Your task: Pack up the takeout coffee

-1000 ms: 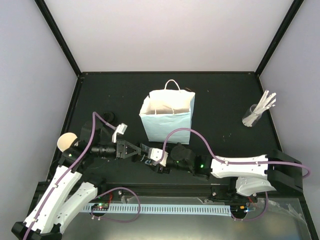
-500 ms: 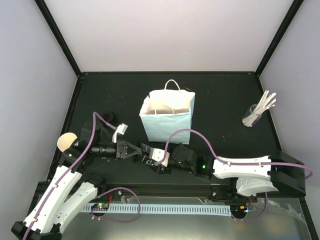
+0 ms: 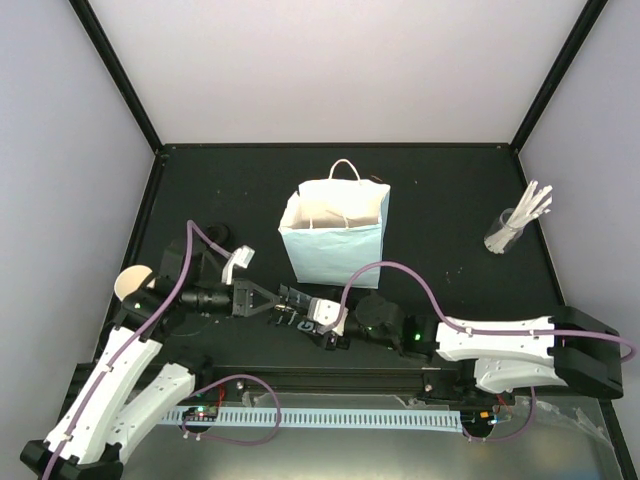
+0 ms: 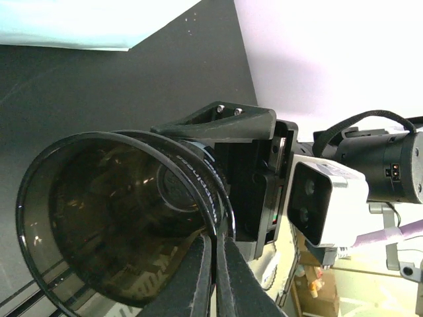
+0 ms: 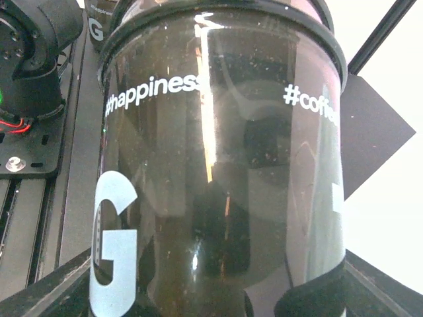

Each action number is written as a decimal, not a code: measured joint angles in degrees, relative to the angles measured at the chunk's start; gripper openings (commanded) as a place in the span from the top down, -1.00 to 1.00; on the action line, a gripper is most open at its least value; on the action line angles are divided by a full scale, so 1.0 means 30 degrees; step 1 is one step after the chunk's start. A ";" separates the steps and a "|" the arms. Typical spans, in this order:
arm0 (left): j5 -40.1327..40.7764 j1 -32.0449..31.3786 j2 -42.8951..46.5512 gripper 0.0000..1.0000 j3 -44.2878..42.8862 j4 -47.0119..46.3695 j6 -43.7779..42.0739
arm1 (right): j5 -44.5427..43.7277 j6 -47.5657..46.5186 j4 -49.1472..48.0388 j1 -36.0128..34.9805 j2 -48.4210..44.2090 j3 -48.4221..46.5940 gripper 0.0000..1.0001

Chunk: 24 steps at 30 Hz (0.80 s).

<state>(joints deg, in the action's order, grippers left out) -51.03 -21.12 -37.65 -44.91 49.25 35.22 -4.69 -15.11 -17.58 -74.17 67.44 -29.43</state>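
Note:
A dark see-through cup [image 5: 218, 165] with white lettering "#happiness" and a big "G" hangs between both grippers at the table's near middle. My left gripper [image 4: 216, 241] pinches its rim [image 4: 221, 218], one finger inside and one outside. My right gripper [image 5: 218, 290] is shut round the cup's body, with fingers [image 5: 63, 287] on either side. In the top view the two grippers meet just in front of the bag, left gripper [image 3: 272, 304], right gripper [image 3: 298, 308]. A cream paper cup [image 3: 130, 283] lies by the left arm. No brown carrier is clearly visible.
A light-blue paper bag [image 3: 335, 245] with white handles stands open at mid table, just beyond the grippers. A clear glass of white sticks [image 3: 512, 230] stands far right. Black frame rails border the table [image 3: 440, 200].
The right gripper, at the cup, has shifted slightly right and toward the near edge. The right forearm has swung lower. The bag and glass have not moved.

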 measured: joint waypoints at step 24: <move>1.3959 0.0000 -0.2586 0.97 -0.7242 0.7278 -0.3053 | -0.0488 0.0313 0.0503 0.0000 -0.2761 0.3330 -0.52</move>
<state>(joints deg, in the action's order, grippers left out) -9.15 -21.12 -45.41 -66.63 71.09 26.06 -6.15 -14.17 -16.08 -74.17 59.16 -19.44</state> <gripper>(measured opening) 0.019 0.761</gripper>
